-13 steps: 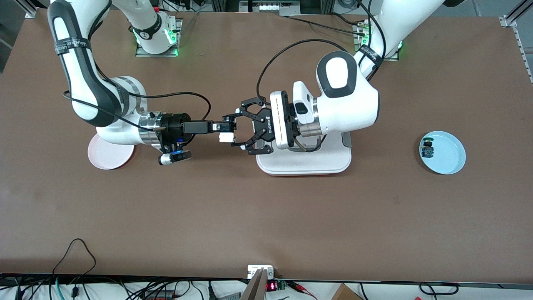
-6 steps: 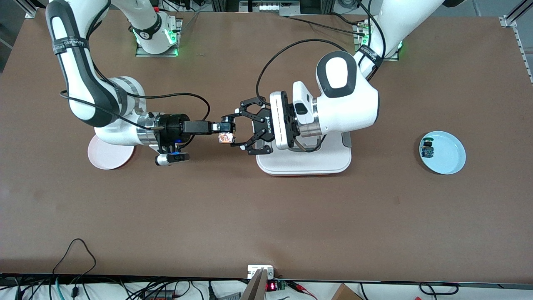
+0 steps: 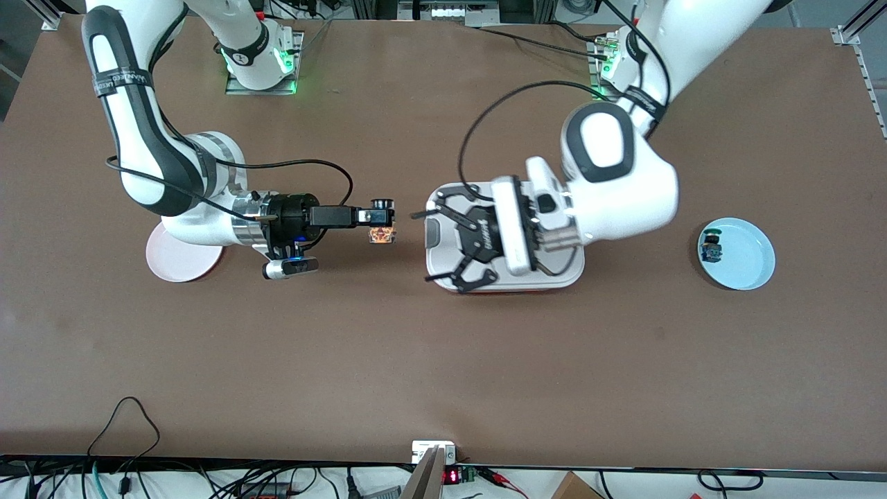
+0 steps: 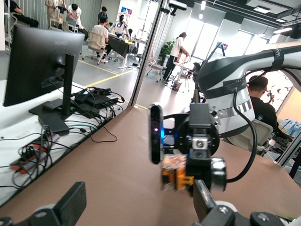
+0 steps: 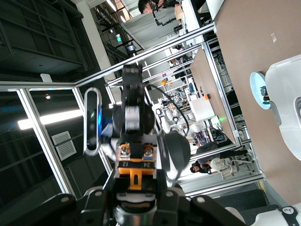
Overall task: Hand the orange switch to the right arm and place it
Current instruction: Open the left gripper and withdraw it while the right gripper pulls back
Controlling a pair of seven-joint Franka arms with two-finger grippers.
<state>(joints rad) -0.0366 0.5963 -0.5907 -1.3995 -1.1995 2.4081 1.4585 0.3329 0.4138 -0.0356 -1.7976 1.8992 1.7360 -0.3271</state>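
The orange switch [image 3: 380, 233] is up in the air over bare table, between the pink plate and the white tray. My right gripper [image 3: 380, 223] is shut on it. In the right wrist view the switch [image 5: 136, 165] sits between the fingers of my right gripper [image 5: 136, 190], orange tab showing. My left gripper [image 3: 423, 247] is open and empty over the edge of the white tray [image 3: 509, 278], a short gap from the switch. In the left wrist view the switch [image 4: 176, 172] shows ahead of my open left gripper [image 4: 138, 207], held by the right arm.
A pink plate [image 3: 173, 262] lies under the right arm's wrist. A light blue plate [image 3: 748, 263] toward the left arm's end holds a small black switch with blue and green parts [image 3: 711, 247]. Cables run along the table edge nearest the front camera.
My left gripper has drawn away from the switch toward the left arm's end and now hangs open over the white tray. My right gripper keeps the switch, about where it was.
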